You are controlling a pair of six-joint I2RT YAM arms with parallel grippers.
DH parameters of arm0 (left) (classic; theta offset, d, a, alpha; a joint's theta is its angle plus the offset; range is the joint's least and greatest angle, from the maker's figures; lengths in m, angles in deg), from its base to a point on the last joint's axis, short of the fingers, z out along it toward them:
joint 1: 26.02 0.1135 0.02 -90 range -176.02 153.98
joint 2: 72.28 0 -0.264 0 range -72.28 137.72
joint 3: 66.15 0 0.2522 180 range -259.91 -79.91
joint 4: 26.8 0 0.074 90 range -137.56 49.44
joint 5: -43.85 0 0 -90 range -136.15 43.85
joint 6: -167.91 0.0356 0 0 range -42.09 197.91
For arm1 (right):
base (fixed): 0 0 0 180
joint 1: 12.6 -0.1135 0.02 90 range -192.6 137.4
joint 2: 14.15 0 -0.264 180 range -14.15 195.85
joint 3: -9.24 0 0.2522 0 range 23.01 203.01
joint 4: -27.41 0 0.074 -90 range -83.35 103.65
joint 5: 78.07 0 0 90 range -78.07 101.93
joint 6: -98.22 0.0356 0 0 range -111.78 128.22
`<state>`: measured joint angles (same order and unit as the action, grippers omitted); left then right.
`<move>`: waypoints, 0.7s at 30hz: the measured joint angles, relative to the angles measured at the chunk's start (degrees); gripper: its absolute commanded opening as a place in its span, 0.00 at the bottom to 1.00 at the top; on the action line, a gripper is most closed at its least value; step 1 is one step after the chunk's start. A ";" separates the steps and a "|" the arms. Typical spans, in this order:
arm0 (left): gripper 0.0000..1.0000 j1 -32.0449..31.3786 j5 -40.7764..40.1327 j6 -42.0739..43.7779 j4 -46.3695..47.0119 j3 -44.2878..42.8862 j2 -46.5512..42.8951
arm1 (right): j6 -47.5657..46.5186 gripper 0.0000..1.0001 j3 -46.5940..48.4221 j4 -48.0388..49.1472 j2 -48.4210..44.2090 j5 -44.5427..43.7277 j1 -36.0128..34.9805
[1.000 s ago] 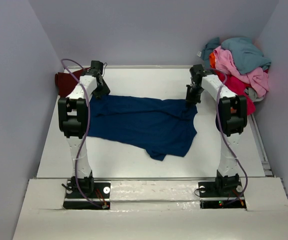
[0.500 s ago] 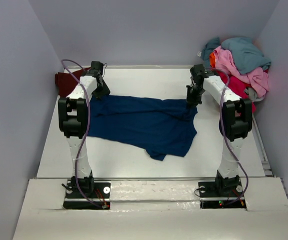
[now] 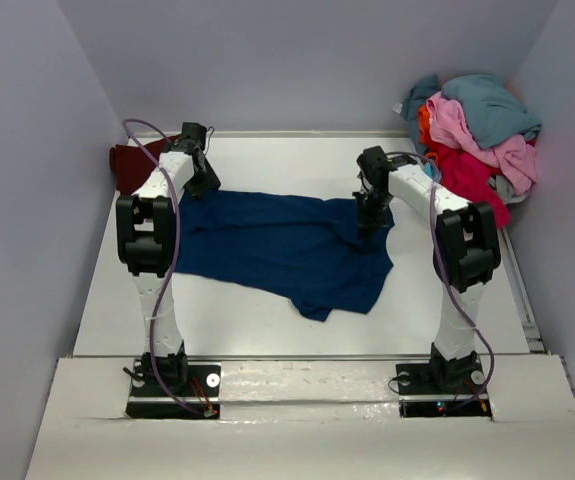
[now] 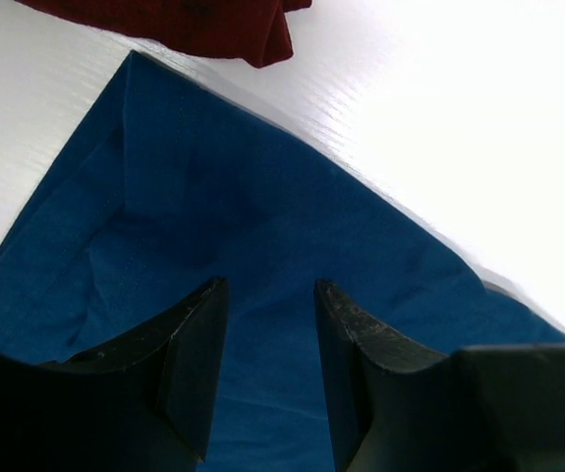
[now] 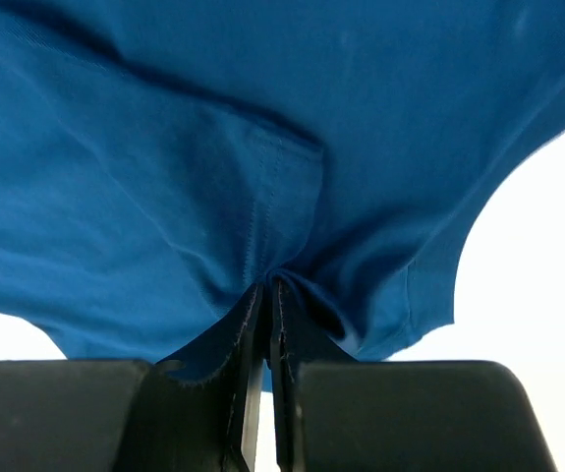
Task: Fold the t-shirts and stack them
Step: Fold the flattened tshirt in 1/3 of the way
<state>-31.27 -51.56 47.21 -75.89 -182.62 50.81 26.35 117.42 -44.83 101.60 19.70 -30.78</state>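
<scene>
Navy blue t-shirt [image 3: 287,245] of soft cloth lies spread and rumpled across the middle of the flat white table [image 3: 267,320], running left to right between the two arms, with one lobe reaching toward the near edge. At its right end the right gripper [image 5: 265,295] has its black fingers pressed together on a pinch of the blue cloth. The cloth gathers into folds at the tips, and a stitched hem runs down into the grip. At the shirt's far left corner the left gripper [image 4: 267,295] stands about half open above the cloth. Blue fabric shows through the gap between its two black fingers [image 4: 189,344] and nothing is caught between them. Whether the tips press on the shirt cannot be told. A dark maroon cloth t-shirt [image 4: 194,25] lies bunched against the left wall just beyond that corner, with a narrow strip of white table between the two garments. In the far right corner a loose heap of teal, pink, red and orange t-shirts [image 3: 477,125] is piled against the walls, well apart from the blue one.
</scene>
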 measured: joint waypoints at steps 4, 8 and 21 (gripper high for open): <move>0.52 0.00 0.22 0.02 0.02 0.00 -0.02 | 0.07 0.20 -3.87 -0.20 -2.86 0.17 -0.37; 0.52 0.00 0.48 0.02 0.31 0.00 0.00 | 0.09 0.32 -6.78 -0.09 -5.97 0.17 -0.37; 0.52 0.00 0.70 0.11 0.42 0.00 0.00 | 0.07 0.37 -12.70 0.02 -10.32 1.29 -1.51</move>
<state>-31.27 -50.86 47.32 -75.47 -182.62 50.81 26.42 104.72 -44.81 91.28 20.99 -32.28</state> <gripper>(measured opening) 0.519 0.372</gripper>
